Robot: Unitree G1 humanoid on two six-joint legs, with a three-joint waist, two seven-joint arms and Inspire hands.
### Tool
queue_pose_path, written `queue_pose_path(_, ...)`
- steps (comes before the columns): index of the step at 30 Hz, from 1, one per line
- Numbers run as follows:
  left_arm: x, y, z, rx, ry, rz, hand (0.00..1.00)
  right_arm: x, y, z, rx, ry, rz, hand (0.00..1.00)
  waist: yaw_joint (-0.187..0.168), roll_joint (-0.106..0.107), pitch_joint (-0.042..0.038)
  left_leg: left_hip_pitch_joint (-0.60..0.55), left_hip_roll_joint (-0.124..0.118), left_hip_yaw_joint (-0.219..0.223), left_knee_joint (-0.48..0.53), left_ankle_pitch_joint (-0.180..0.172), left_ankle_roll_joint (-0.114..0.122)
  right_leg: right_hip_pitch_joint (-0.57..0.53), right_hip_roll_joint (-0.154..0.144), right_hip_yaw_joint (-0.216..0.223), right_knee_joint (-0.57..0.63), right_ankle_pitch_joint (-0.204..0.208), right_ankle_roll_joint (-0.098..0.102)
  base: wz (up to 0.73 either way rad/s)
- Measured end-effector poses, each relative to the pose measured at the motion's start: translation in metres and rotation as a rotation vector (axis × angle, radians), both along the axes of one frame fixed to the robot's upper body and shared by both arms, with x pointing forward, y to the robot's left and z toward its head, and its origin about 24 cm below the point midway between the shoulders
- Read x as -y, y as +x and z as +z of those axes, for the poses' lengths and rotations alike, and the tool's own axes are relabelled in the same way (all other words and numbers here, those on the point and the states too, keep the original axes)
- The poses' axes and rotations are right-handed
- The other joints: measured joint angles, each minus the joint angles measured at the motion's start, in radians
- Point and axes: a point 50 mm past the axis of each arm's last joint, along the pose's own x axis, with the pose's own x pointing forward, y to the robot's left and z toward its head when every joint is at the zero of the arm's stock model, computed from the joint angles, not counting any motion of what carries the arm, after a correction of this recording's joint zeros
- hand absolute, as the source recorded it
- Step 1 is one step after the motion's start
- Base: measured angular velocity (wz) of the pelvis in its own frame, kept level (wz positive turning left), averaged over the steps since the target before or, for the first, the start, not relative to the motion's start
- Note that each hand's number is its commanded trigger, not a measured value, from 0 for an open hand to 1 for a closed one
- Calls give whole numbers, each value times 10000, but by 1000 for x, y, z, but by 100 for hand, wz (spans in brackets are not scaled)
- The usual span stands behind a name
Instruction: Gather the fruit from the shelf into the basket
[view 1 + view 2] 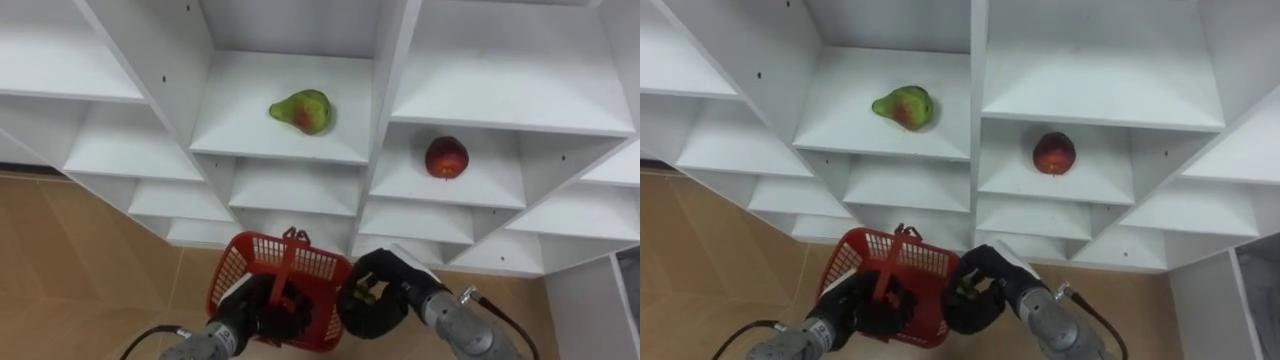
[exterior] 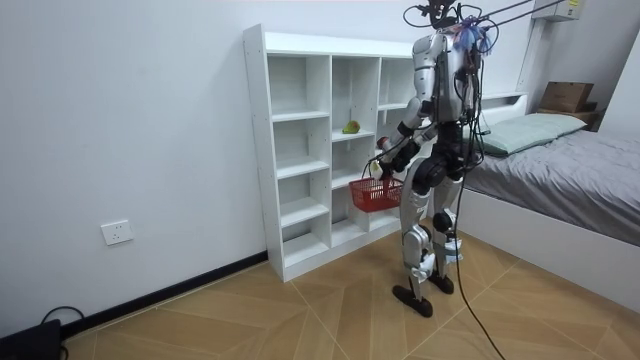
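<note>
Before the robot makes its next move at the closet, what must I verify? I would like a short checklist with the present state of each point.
1. Red basket held firmly: ok, the left robot hand is curled round its handle.
2. Right robot hand free for the next fruit: not ok, it is curled round a small greenish thing beside the basket's rim.
3. Pear ready to be taken: ok, it lies untouched in a middle compartment of the white closet.
4. Red fruit ready to be taken: ok, it sits untouched in the compartment to the right of the pear.
5. Room left inside the basket: cannot tell, the hand and handle hide its bottom.
</note>
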Motion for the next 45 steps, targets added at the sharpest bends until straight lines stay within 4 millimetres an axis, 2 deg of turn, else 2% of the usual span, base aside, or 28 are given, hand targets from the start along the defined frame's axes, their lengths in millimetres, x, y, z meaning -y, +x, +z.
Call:
queue_pose_path(10, 7, 8, 7, 382, 30, -678, 100, -2, 4, 1, 74, -57, 76, 100, 15, 41, -18, -131, -2, -3, 25, 21, 2, -152, 1, 17, 52, -1, -1, 0)
queue_pose_path(28, 11, 5, 6, 250, 13, -1312, 100, -8, 9, 3, 181, -100, 354, 100, -50, 61, -1, -177, -2, 39, 31, 41, 4, -211, -25, 46, 91, 0, -3, 0)
queue_pose_path(36, 14, 6, 7, 265, 54, -1616, 100, -8, 17, 7, 357, -189, 383, 100, -25, -25, 54, -342, -56, 103, -8, 130, 29, -515, -79, 181, 231, 0, -4, -3)
queue_pose_path(40, 14, 8, 8, 318, 50, -1675, 100, -8, 19, 8, 462, -200, 313, 100, -10, -124, 123, -346, -81, 109, -7, 141, 48, -528, -94, 223, 235, 0, -3, 0)
queue_pose_path(41, 14, 9, 9, 342, 49, -1682, 100, -8, 20, 8, 505, -207, 293, 84, -10, -132, 128, -346, -85, 108, -7, 142, 49, -528, -95, 231, 236, 0, -3, 0)
queue_pose_path(42, 15, 9, 9, 350, 46, -1689, 100, -8, 20, 8, 532, -211, 273, 38, -9, -132, 128, -347, -87, 107, -7, 142, 50, -527, -96, 233, 236, 0, -3, 0)
queue_pose_path(43, 15, 9, 9, 356, 37, -1706, 100, -9, 21, 9, 575, -210, 249, 0, -9, -131, 129, -346, -87, 104, -7, 142, 51, -528, -96, 234, 237, 0, -3, 0)
queue_pose_path(45, 15, 10, 9, 362, 18, -1736, 100, -9, 22, 10, 610, -204, 247, 0, -8, -128, 130, -346, -84, 102, -7, 142, 50, -528, -92, 234, 238, 0, -3, 0)
